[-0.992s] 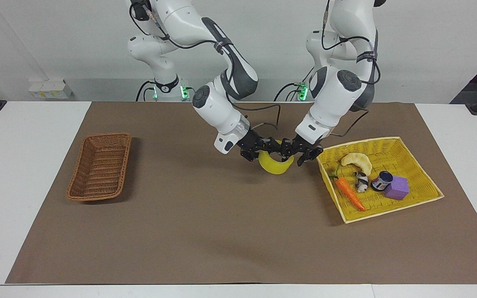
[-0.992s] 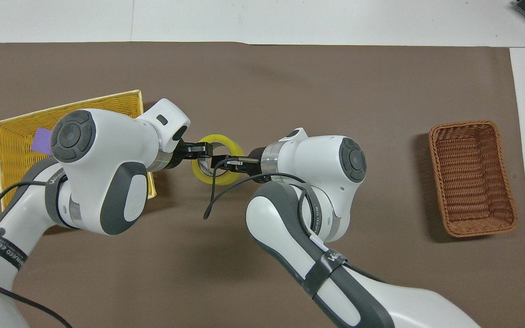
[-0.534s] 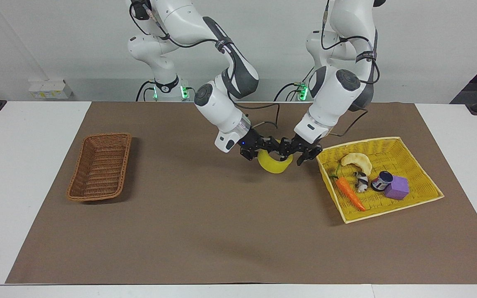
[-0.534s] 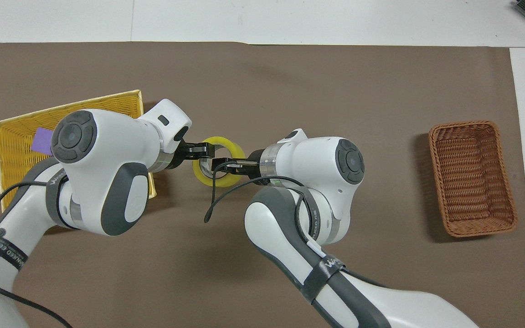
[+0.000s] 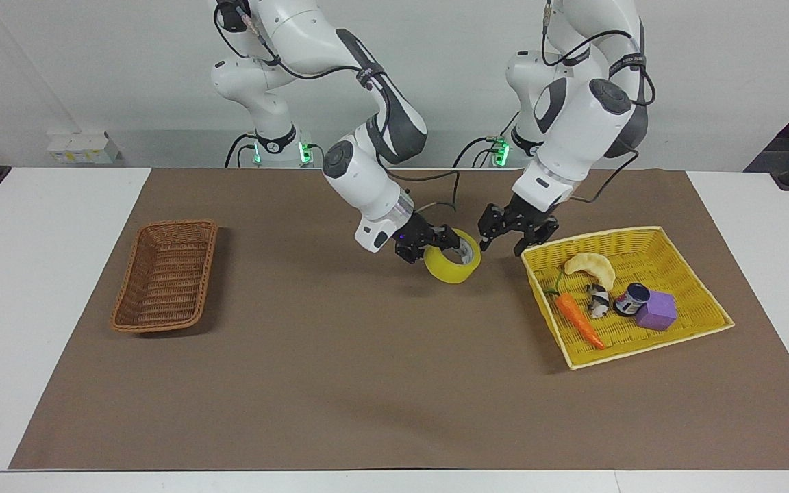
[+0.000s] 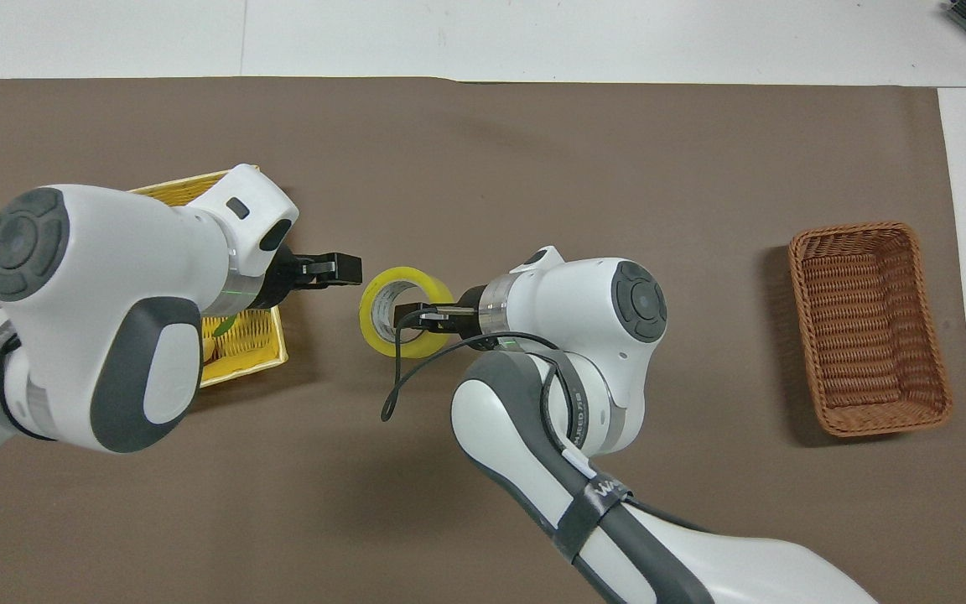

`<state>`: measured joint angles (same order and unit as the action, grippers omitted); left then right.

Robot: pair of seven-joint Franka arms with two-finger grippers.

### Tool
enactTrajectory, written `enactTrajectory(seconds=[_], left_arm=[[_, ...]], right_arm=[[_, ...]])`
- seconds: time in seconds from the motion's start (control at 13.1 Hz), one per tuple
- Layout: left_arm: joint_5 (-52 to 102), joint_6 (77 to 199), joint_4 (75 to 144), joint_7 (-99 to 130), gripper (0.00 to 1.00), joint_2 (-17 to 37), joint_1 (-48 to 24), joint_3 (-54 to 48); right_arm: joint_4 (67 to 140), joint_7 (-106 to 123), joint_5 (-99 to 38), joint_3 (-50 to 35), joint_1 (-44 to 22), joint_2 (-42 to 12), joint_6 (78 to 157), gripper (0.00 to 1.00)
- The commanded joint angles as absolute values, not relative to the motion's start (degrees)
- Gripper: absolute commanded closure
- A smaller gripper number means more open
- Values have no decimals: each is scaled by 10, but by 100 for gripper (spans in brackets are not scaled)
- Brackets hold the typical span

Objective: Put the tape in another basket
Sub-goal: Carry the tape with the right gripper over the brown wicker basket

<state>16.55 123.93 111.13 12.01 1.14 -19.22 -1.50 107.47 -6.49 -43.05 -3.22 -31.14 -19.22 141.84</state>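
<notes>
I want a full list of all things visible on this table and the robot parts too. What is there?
table: 1, white, under everything
mat: 1, brown, covers most of the table
basket: 1, brown wicker, on the mat at the right arm's end
tray: 1, yellow woven, on the mat at the left arm's end
carrot: 1, orange, in tray
item: 1, pale, curved, in tray
small item: 1, black and white, in tray, kind unclear
jar: 1, dark, in tray
block: 1, purple, in tray beside jar
tape: 1, yellow, held over mid-mat
right arm: jaws shut on tape's rim
left arm: jaws open, off the tape, beside tray
</notes>
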Motion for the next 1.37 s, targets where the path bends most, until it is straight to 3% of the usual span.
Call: enactTrajectory(seconds=[0.0,0.23,0.69,0.92,1.3], left_arm=[[135,1197,1099,82,13,-11,-155,-15],[90,1130,1033,20,0,-11,-107,-15],[41,975,879,-87,0,-8,-34,-15],[15,894,836,-107,0,-8,-25,-12],[-6,847,832,-123,0,-15,-25,-11]], right_arm=[[1099,-82,-399,-33,-298,-160,1402,100],[1104,-79,-341,-33,-228,-128,1316,100],[1030,-2,-204,-34,-60,-98,1098,100],[1002,77,-173,-33,9,-98,1052,100],[967,115,-81,-33,75,-105,1047,100]])
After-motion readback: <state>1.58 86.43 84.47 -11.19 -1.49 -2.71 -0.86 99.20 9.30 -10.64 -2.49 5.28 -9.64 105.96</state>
